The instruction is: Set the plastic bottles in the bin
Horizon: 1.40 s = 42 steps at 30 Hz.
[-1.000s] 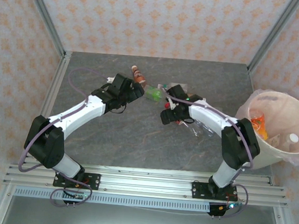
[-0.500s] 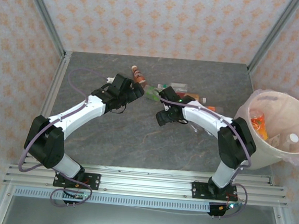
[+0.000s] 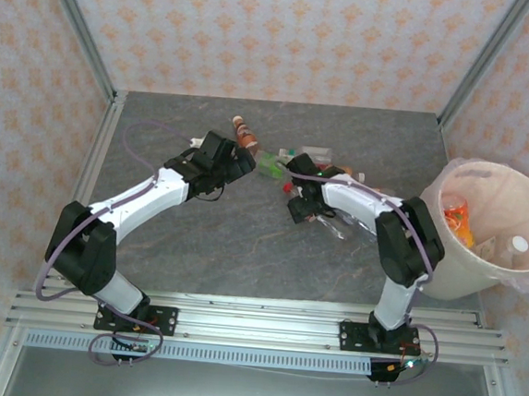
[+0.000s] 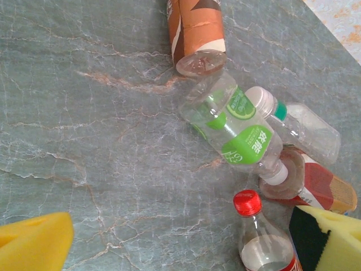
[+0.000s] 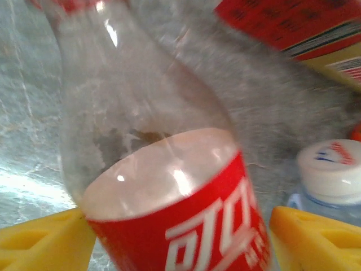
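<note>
1. Top external: plastic bottles point(image 3: 319, 158) lie clustered at mid-table toward the back. The bin point(image 3: 500, 170) stands at the right edge, well apart. The left gripper point(image 3: 242, 162) sits just beside the pile, the right gripper point(image 3: 302, 212) at its near side.
2. Left wrist: jaws spread wide, holding nothing; a green-label bottle point(image 4: 237, 132) lies ahead.
3. Right wrist: fingers point(image 5: 39, 240) flank the red-label bottle point(image 5: 169, 186); you can't tell whether they bite yet. Close on the label band, not the tapering neck, and lift clear of the neighbours.

The green-labelled bottle point(image 4: 234, 127), lying mid-surface, carries white Chinese characters reading 依能. The red-labelled bottle point(image 5: 169, 192) to its right shows large white Chinese characters, cut off at the frame's edge and unreadable.
</note>
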### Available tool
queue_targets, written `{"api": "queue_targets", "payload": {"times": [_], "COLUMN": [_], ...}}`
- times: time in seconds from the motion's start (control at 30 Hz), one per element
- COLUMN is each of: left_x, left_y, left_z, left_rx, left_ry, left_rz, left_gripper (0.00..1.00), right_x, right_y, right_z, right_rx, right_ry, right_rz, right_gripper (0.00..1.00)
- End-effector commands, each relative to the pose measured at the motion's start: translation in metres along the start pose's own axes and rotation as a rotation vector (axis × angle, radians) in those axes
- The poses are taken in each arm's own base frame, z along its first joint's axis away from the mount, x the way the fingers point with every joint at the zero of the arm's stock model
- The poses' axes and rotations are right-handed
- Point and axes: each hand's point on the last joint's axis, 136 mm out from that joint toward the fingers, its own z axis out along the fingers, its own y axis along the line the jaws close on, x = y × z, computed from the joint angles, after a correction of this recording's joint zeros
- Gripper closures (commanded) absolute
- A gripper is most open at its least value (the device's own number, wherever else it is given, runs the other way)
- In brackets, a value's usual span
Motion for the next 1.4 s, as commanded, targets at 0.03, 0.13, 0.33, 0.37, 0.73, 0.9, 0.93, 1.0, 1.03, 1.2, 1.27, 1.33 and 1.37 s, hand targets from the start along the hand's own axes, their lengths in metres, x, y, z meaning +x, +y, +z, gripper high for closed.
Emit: {"api": "queue_targets", "payload": {"times": [0.03, 0.13, 0.33, 0.37, 0.73, 0.9, 0.93, 1.0, 1.03, 1.2, 1.27, 1.33, 1.37], "left_x": [0.004, 0.005, 0.006, 0.006, 0.009, 0.009, 0.008, 0.009, 0.009, 0.01, 0.01, 0.011, 0.01], "left_y": [0.01, 0.01, 0.012, 0.012, 0.012, 0.013, 0.013, 0.014, 0.014, 0.014, 0.012, 0.012, 0.012], "left_z": [0.005, 0.007, 0.006, 0.005, 0.01, 0.008, 0.008, 0.007, 0.006, 0.008, 0.009, 0.01, 0.01], "left_rx": [-0.037, -0.034, -0.038, -0.041, -0.034, -0.038, -0.038, -0.04, -0.04, -0.037, -0.031, -0.031, -0.032], "left_ry": [0.015, 0.021, 0.023, 0.023, 0.031, 0.032, 0.03, 0.03, 0.029, 0.033, 0.036, 0.04, 0.039], "left_rz": [-0.007, -0.008, 0.001, 0.007, -0.007, -0.006, -0.006, -0.007, -0.008, -0.017, -0.021, -0.019, -0.019], "left_gripper": [0.0, 0.0, 0.0, 0.0, 0.0, 0.0, 0.0, 0.0, 0.0, 0.0, 0.0, 0.0, 0.0], "right_x": [0.0, -0.003, -0.009, -0.01, -0.014, -0.026, -0.028, -0.033, -0.035, -0.038, -0.038, -0.039, -0.04], "right_y": [0.022, 0.027, 0.021, 0.019, 0.001, -0.008, -0.01, -0.013, -0.015, -0.03, -0.036, -0.04, -0.043], "right_z": [0.002, 0.01, -0.003, -0.009, -0.07, -0.102, -0.108, -0.121, -0.13, -0.157, -0.171, -0.187, -0.194], "right_rx": [-0.044, -0.028, 0.009, 0.01, 0.004, 0.002, 0.002, -0.001, -0.003, 0.033, 0.045, 0.043, 0.043], "right_ry": [0.035, 0.031, -0.09, -0.119, -0.344, -0.466, -0.488, -0.535, -0.567, -0.683, -0.72, -0.762, -0.78], "right_rz": [-0.052, -0.015, 0.033, 0.039, 0.076, 0.109, 0.118, 0.136, 0.148, 0.188, 0.202, 0.207, 0.212], "right_gripper": [0.22, 0.28, 0.42, 0.44, 0.59, 0.62, 0.62, 0.63, 0.64, 0.67, 0.68, 0.69, 0.69]}}
